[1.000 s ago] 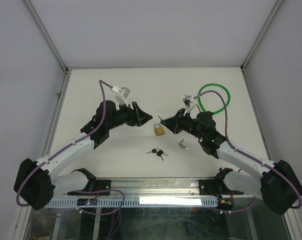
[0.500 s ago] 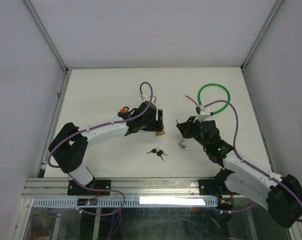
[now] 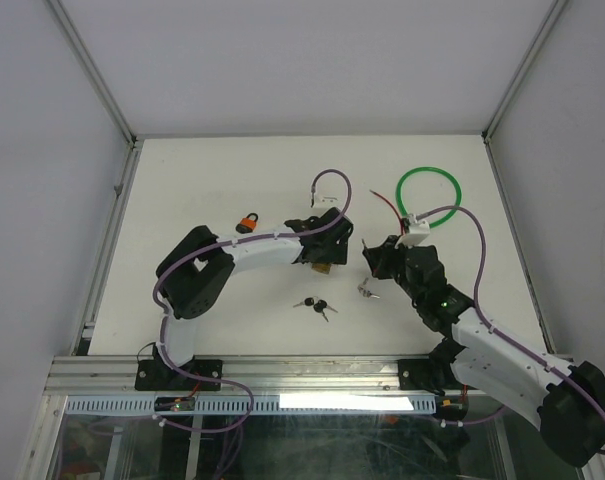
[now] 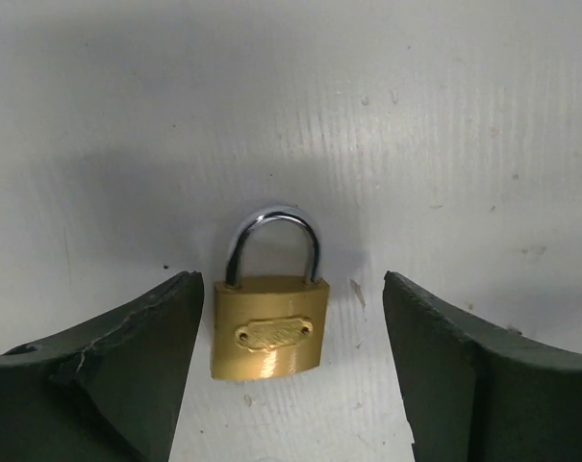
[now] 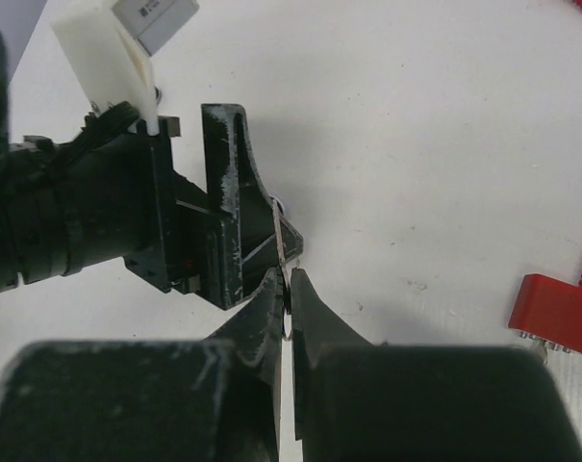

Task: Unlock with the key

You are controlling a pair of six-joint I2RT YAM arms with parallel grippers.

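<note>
Padlock: a brass padlock (image 4: 269, 332) lies flat on the white table (image 3: 202, 180), near its middle. Its silver shackle points away from the left wrist camera, and both shackle legs enter the body.
Left gripper: the left gripper (image 4: 291, 298) sits low over the padlock with its fingers (image 4: 127, 366) spread wide, one on each side of the brass body. Bare table shows on both sides, so neither finger touches the padlock.
Right gripper: the right gripper (image 5: 285, 281) has its fingers pressed together on a key (image 5: 280, 236). Only the key's thin metal edge shows, standing out of the fingertips.
Gripper spacing: from above, the right gripper is just to the right of the left gripper and the padlock. The key stands clear of the left gripper, with a gap between them.
Loose keys: a pair of black-headed keys (image 3: 315, 305) lies between the padlock and the arm bases. A silver key (image 3: 366, 291) lies just beside the right gripper.
Other items: an orange padlock (image 3: 248, 222) lies beside the left arm. A green cable loop (image 3: 429, 169) lies behind the right arm. A red block (image 5: 554, 313) lies to the right of the right gripper.
</note>
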